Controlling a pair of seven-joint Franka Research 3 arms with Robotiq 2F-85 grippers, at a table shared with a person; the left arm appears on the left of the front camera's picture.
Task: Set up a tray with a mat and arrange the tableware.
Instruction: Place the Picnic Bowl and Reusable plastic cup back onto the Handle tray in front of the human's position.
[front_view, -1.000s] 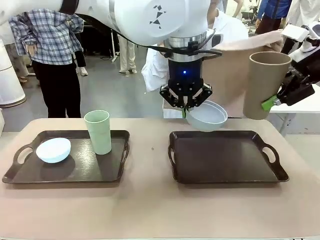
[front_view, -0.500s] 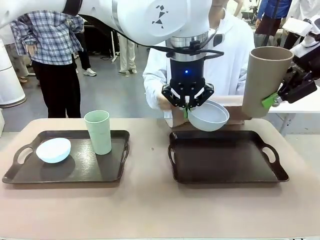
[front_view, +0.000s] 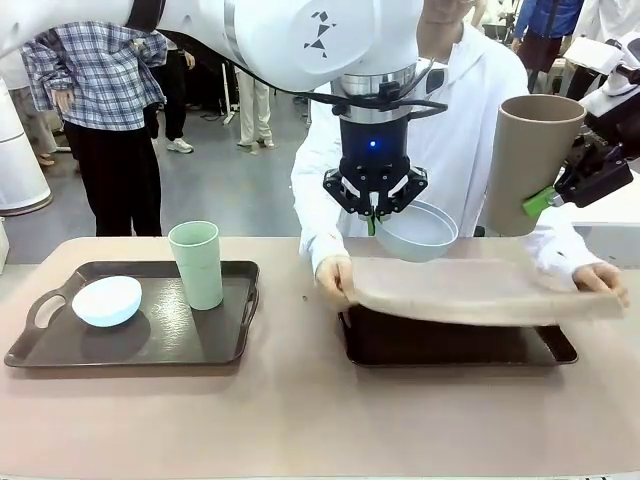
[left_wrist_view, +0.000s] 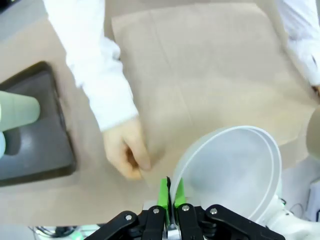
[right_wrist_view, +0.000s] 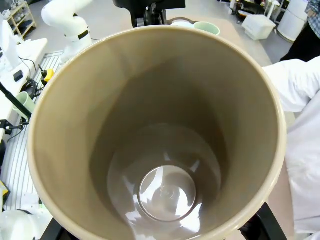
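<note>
Two dark trays lie well apart on your worktop (front_view: 300, 420). The left tray (front_view: 150, 345) carries two pieces of tableware. The right tray (front_view: 450, 348) is largely covered by the mat (front_view: 480, 290), a tan sheet that the person across from you holds over it. You cannot tell whether the mat touches the tray. One hand (front_view: 333, 277) grips the mat's edge nearest the middle of the worktop, and the other hand (front_view: 600, 278) grips its opposite end. In your left wrist view the mat (left_wrist_view: 210, 75) spreads out below the bowl, and a white sleeve (left_wrist_view: 100, 85) runs down to the hand at its edge.

The tan tumbler (front_view: 530, 165) hangs in the air above the right end of the mat, mouth up and leaning slightly. Your right jaws stand wide around its lower wall and have hold of it, with one green pad (front_view: 540, 203) pressed against its side. Your right wrist view looks straight down into its mouth (right_wrist_view: 160, 190).

The light green tumbler (front_view: 197, 265) stands upright in the left tray, toward that tray's right end.

The pale blue bowl (front_view: 418, 232) is tilted in the air above the mat's far edge. Your left jaws are pinched fully together on its rim, and the green pads (left_wrist_view: 163, 192) clamp the thin wall of the bowl (left_wrist_view: 230, 175).

The bluish white bowl (front_view: 107, 300) sits in the left tray, near the green tumbler but apart from it.
</note>
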